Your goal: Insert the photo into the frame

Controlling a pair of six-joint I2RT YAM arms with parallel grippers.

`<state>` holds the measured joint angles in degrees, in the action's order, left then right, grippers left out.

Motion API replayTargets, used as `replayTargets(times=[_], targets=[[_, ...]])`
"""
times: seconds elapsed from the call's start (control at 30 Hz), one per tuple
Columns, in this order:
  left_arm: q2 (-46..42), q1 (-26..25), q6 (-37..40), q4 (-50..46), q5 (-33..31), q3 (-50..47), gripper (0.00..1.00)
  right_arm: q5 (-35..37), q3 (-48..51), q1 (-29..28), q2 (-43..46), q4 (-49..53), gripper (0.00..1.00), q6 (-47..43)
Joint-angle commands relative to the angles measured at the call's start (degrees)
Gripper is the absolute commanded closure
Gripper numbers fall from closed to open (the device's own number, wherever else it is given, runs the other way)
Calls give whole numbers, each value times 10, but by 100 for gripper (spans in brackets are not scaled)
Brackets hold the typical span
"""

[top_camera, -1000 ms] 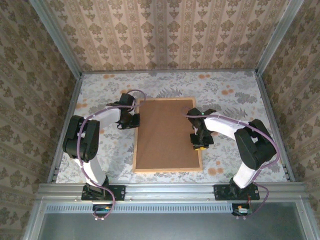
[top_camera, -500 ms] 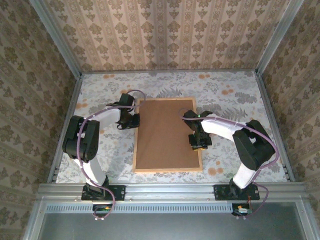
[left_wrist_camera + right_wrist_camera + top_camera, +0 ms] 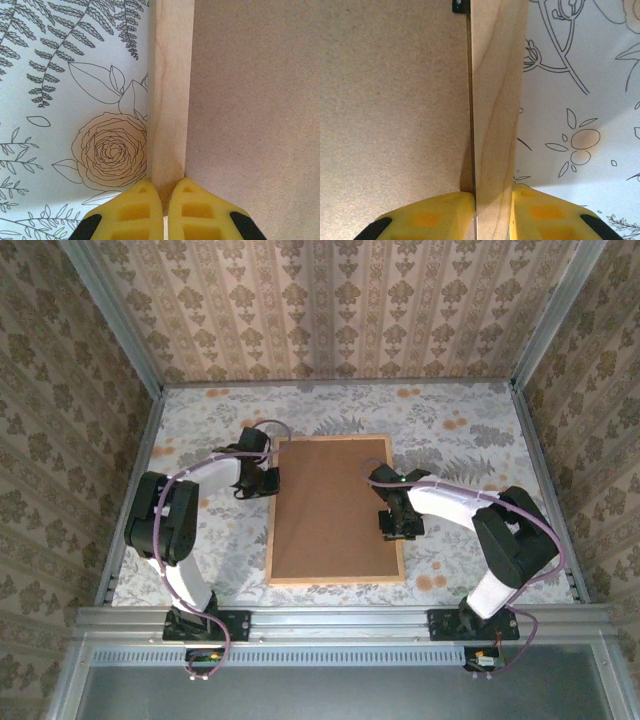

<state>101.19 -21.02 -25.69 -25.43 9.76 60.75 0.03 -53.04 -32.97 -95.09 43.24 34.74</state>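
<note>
The frame lies flat mid-table with its brown backing board up and thin light wood moulding around it. The photo is out of view. My left gripper is at the frame's left edge near the far corner. In the left wrist view the left gripper is shut, its yellow tips together over the moulding. My right gripper is at the right edge. Seen from the right wrist, the right gripper straddles the moulding, one finger on the board side, one on the cloth side, still partly open.
A floral tablecloth covers the table all around the frame. Metal rails and wallpapered walls bound it on three sides. A small black clip sits at the board's edge.
The right gripper has come down slightly at the frame's right edge, and its yellow fingers no longer show from above. The left arm and the frame have not moved.
</note>
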Motion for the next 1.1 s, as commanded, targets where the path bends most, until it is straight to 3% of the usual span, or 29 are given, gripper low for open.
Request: replayTargets(times=[0.0, 0.27, 0.7, 0.87, 1.07], targets=[[-8, -9, -6, -31, 11, -13, 100, -97, 67, -12, -77, -103, 74, 12], [-7, -10, -7, -29, 10, -15, 100, -86, 36, -18, -87, -92, 72, 0], [-9, -5, 0, -35, -1, -15, 100, -77, -79, 94, 39, 35, 62, -95], [-11, -5, 2, -34, 0, -13, 100, -117, -130, 136, 8, -8, 60, -103], [-8, -6, 3, -34, 4, -11, 100, -86, -229, 170, -103, -51, 58, -108]])
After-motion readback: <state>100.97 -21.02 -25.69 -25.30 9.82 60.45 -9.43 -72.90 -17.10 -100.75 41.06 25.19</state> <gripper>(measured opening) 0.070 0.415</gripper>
